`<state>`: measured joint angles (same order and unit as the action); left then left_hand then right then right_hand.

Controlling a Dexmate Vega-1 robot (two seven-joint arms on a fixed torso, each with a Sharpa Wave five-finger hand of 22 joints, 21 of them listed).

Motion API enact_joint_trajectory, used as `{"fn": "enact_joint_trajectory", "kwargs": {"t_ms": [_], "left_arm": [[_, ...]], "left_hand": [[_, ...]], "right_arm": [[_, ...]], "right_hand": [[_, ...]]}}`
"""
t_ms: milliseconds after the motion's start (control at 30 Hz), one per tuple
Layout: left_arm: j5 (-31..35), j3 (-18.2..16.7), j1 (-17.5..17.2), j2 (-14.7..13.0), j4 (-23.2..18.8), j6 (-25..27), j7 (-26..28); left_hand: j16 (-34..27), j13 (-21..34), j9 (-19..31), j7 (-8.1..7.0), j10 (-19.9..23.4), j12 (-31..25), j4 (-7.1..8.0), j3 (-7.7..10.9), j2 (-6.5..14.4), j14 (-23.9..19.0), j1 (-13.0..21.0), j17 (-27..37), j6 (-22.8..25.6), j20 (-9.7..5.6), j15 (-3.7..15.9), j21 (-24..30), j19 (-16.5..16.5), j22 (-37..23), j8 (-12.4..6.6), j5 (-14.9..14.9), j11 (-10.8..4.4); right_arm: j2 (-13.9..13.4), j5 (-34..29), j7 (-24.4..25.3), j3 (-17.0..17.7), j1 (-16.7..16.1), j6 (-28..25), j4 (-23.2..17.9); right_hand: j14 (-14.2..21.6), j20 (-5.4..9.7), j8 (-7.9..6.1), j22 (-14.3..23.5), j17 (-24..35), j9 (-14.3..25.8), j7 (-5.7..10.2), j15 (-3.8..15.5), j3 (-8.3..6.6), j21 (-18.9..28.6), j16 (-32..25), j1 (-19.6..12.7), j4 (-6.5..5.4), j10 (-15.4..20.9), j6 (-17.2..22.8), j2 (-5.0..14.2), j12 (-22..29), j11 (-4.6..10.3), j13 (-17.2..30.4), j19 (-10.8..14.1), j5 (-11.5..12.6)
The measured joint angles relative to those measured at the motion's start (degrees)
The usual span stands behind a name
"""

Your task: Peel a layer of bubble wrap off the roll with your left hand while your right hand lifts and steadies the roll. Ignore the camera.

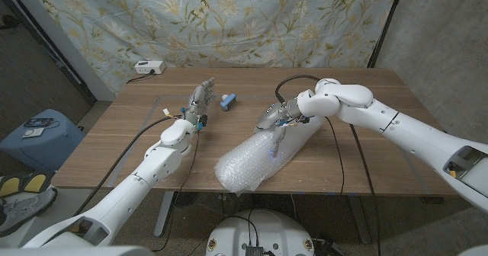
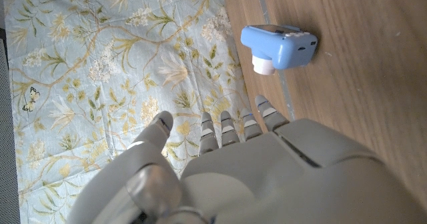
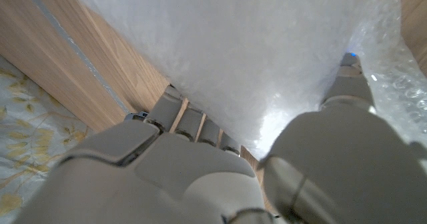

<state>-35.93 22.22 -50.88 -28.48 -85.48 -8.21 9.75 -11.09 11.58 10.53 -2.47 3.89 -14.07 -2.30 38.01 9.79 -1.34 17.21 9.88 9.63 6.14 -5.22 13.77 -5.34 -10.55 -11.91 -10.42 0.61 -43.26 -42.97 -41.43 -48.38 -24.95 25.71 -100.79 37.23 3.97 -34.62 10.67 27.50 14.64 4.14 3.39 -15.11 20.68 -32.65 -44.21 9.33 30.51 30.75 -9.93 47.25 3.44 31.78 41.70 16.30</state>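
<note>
The bubble wrap roll (image 1: 258, 161) lies slanted on the wooden table (image 1: 381, 104), its near end at the front edge. My right hand (image 1: 274, 123) is on the roll's far half. In the right wrist view its fingers (image 3: 190, 121) curl around one side of the roll (image 3: 267, 44) and the thumb (image 3: 347, 84) presses into the wrap on the other side. My left hand (image 1: 200, 100) is to the left of the roll, apart from it, with its fingers (image 2: 230, 127) stretched out and nothing in it.
A small blue camera (image 1: 229, 100) (image 2: 280, 46) stands just to the right of my left hand. A white box (image 1: 149, 68) sits at the table's back left corner. A black cable (image 1: 336, 145) runs across the table by the right arm. A floral curtain (image 1: 229, 20) hangs behind.
</note>
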Motion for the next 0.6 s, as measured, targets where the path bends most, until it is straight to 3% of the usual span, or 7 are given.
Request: {"fn": "enact_joint_trajectory", "kwargs": {"t_ms": [367, 600], "left_arm": [[0.0, -0.1, 0.1, -0.1, -0.1, 0.2, 0.0], [-0.2, -0.1, 0.3, 0.1, 0.1, 0.3, -0.3]], "left_hand": [[0.0, 0.0, 0.0, 0.24, 0.3, 0.0, -0.24, -0.24, 0.2, 0.0, 0.2, 0.0, 0.5, 0.00, 0.00, 0.0, 0.0, 0.0, 0.00, 0.0, -0.31], [0.0, 0.0, 0.0, 0.11, 0.6, 0.0, -0.23, -0.24, 0.2, 0.0, 0.2, 0.0, 0.7, -0.31, 0.00, 0.0, -0.3, 0.0, 0.00, 0.0, 0.00]], "right_arm": [[-0.4, 2.1, 3.8, 1.2, -1.0, 0.6, 1.2], [-0.6, 5.2, 3.8, 2.3, -1.4, -0.4, 1.4]], "right_hand": [[6.6, 1.14, -1.22, 0.1, 0.8, -1.2, -0.44, 1.10, 0.00, 2.0, 0.3, -2.1, 0.00, 5.3, 5.1, -2.15, 0.3, 0.49, -1.6, 4.1, -1.1], [10.3, 1.82, -2.52, 0.4, 2.4, -1.7, -1.84, 1.88, -0.01, 3.1, -0.8, -3.0, 0.00, 8.4, 7.6, -3.02, 1.3, 0.17, -2.4, 6.0, -1.9]]}}
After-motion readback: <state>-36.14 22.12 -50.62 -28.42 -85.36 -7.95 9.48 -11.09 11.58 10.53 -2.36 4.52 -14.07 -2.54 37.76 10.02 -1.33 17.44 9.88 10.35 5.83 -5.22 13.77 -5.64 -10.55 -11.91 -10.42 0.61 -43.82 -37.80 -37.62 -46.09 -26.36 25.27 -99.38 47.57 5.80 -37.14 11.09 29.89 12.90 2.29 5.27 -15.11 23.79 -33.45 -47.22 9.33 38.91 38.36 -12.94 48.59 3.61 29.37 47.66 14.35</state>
